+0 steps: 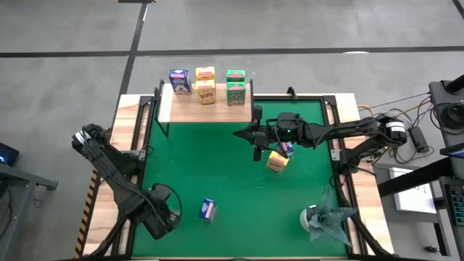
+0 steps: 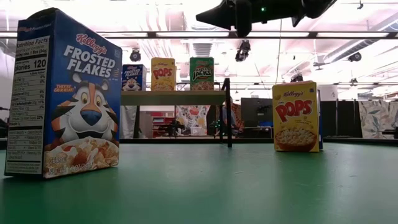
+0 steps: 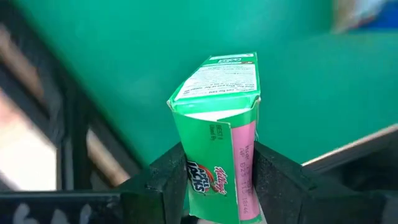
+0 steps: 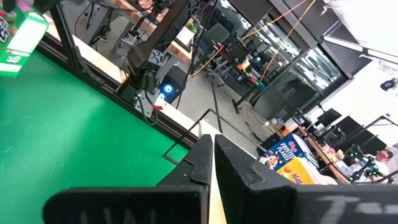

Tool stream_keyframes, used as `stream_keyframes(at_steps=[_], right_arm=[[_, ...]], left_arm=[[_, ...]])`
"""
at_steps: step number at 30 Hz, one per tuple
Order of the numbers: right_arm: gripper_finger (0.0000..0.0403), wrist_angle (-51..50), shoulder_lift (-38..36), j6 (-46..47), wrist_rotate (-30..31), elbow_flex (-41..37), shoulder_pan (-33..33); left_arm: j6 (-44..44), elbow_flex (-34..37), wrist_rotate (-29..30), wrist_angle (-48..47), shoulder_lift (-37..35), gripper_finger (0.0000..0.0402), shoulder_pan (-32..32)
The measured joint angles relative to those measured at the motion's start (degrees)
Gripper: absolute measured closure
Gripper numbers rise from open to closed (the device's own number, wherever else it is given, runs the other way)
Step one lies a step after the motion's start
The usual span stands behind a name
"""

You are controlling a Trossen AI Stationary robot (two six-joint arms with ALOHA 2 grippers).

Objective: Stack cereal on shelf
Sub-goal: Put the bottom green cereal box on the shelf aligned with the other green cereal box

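The wooden shelf [image 1: 205, 104] stands at the mat's far edge and bears one blue, two yellow and two green cereal boxes [image 1: 206, 93]. A blue box [image 1: 207, 210] stands on the green mat near the front; in the low view this blue box [image 2: 62, 93] fills the left. A yellow box [image 1: 278, 162] stands mid-mat with another blue one [image 1: 287, 148] behind it. My left gripper [image 1: 164, 212], at the near left, is shut on a green box [image 3: 217, 124]. My right gripper [image 1: 243, 133] hovers shut above mid-mat, pointing level. My left gripper pinches the green box between its two fingers [image 3: 163, 183], near the box's upper end [image 3: 208, 177]. The fingers come from above, pointing down. The box hangs upright below them, its lower end [image 3: 217, 78] toward the mat; whether that end is clear of the mat I cannot tell.
A grey-green foil-like wad with a white base [image 1: 325, 219] sits at the mat's near right corner. Black frame rails [image 1: 341, 145] edge the mat. Bare green mat [image 1: 239, 217] lies between the near blue box and the wad.
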State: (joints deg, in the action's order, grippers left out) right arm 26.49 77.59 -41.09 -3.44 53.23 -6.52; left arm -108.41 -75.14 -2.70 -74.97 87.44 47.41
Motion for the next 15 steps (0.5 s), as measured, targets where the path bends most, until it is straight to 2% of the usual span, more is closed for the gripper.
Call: stream_keyframes(at_steps=[4, 9, 12, 15], right_arm=[[0.0394, -2.58, -1.32, 0.10, 0.02, 0.00, 0.00], [0.0394, -5.82, -2.76, 0.71, 0.02, 0.00, 0.00], [0.0394, -8.58, -3.49, 0.73, 0.14, 0.00, 0.00], [0.0394, -12.03, -4.51, 1.01, 0.52, -0.02, -0.06]], left_arm=[[8.07, -6.33, 6.98, -6.01, 0.00, 0.0255, -3.32], [18.71, -14.56, 11.87, -14.94, -0.02, 0.0255, -8.49], [29.27, -17.56, 14.74, -14.88, -0.35, 0.0255, -12.28], [40.77, -19.94, 20.71, -14.93, -0.37, 0.0255, -16.40]])
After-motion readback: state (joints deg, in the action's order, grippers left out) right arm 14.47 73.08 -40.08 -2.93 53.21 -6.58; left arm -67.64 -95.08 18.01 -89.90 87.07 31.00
